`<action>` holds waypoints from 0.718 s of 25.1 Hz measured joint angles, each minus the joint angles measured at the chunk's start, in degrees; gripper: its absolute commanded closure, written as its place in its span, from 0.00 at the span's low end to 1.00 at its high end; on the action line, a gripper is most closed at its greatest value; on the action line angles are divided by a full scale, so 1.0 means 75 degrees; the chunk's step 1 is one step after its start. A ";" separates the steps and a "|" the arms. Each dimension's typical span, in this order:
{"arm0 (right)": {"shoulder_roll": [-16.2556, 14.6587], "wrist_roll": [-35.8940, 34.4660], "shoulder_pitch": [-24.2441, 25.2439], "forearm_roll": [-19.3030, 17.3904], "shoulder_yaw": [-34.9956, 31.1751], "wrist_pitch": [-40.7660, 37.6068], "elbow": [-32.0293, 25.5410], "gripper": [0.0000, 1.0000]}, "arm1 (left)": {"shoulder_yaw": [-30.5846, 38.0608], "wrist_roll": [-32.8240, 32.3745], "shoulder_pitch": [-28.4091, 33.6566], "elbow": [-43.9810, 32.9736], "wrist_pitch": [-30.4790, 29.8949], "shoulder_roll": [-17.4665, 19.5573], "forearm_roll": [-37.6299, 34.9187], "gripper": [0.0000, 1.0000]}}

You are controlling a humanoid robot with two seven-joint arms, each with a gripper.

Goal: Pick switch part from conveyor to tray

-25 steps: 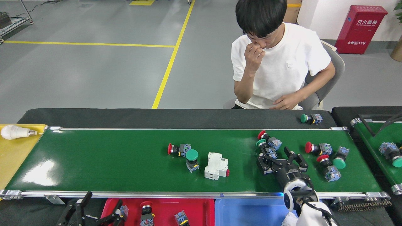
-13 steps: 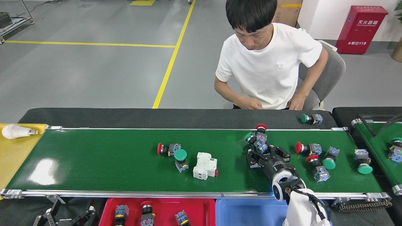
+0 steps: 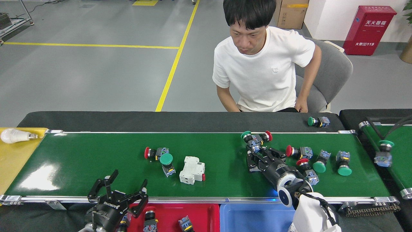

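Note:
The conveyor (image 3: 80,161) is a long dark-green belt that carries several switch parts. My right gripper (image 3: 261,152) lies low over the belt, nearly closed. Its fingers (image 3: 249,158) reach the blue body of a green-capped switch part (image 3: 250,139), which lies against a red-capped one (image 3: 266,136). I cannot tell whether they touch. More switch parts (image 3: 300,151) lie just to its right, and two others (image 3: 161,155) sit mid-belt. My left gripper (image 3: 124,186) hangs open over the near rail, above the red tray (image 3: 201,216), which holds switch parts.
A white circuit breaker (image 3: 192,170) lies mid-belt. A blue tray (image 3: 251,217) sits beside the red one. A light bulb (image 3: 14,135) rests on a yellow surface at left. A second green belt (image 3: 397,161) at right carries a switch. A person (image 3: 264,71) sits behind the table.
The belt carried the parts to the left. My right gripper followed them left and farther out, and its fingers narrowed. My left gripper rose into view, open. The person lowered a hand and leaned left.

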 measured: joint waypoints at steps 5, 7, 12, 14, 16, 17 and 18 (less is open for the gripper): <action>-0.0363 0.0377 0.1762 -0.0867 0.0000 -0.2451 -0.1865 0.80 | -0.0001 -0.0002 -0.0606 0.0777 0.0089 -0.0052 -0.0079 0.00; -0.0307 0.0563 0.2014 -0.0890 0.0088 -0.2995 -0.1937 0.79 | -0.0001 -0.0002 -0.0757 0.0996 0.0095 -0.0052 -0.0079 0.00; 0.0272 0.1077 0.2148 -0.0558 0.1482 -0.3354 -0.1742 0.10 | -0.0017 -0.0002 -0.1066 0.1399 0.0098 -0.0052 -0.0079 0.00; 0.0645 0.1368 0.2140 -0.0235 0.1866 -0.3356 -0.1551 0.05 | -0.0118 -0.0002 -0.1161 0.1498 0.0099 -0.0052 -0.0080 0.00; 0.0929 0.1493 0.2136 -0.0089 0.1962 -0.3356 -0.1378 0.04 | -0.0162 -0.0002 -0.1309 0.1709 0.0128 -0.0052 -0.0080 0.00; 0.0969 0.1543 0.2120 -0.0066 0.1958 -0.3356 -0.1351 0.04 | -0.0167 -0.0002 -0.1416 0.1877 0.0161 -0.0052 -0.0080 0.00; 0.0976 0.1567 0.2087 -0.0062 0.1949 -0.3356 -0.1336 0.04 | -0.0167 -0.0003 -0.1541 0.2068 0.0214 -0.0051 -0.0080 0.00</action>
